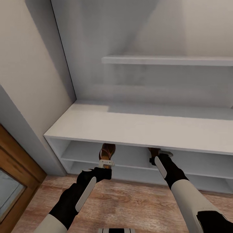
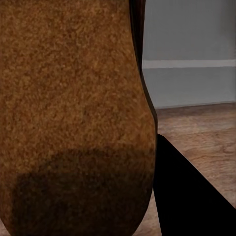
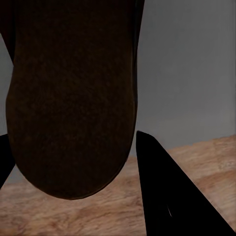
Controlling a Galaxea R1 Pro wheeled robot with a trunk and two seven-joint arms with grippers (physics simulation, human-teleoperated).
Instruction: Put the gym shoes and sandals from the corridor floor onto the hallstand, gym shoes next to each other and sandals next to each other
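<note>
Brown sandal [image 1: 107, 152] in left tool [image 1: 106, 163]

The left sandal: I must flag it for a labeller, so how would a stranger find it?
Find the white rack against the wall. Under its front edge, by its left end, the left gripper holds a brown sandal. It shows lighter and fuller than the other sandal, which is mostly hidden.
</note>
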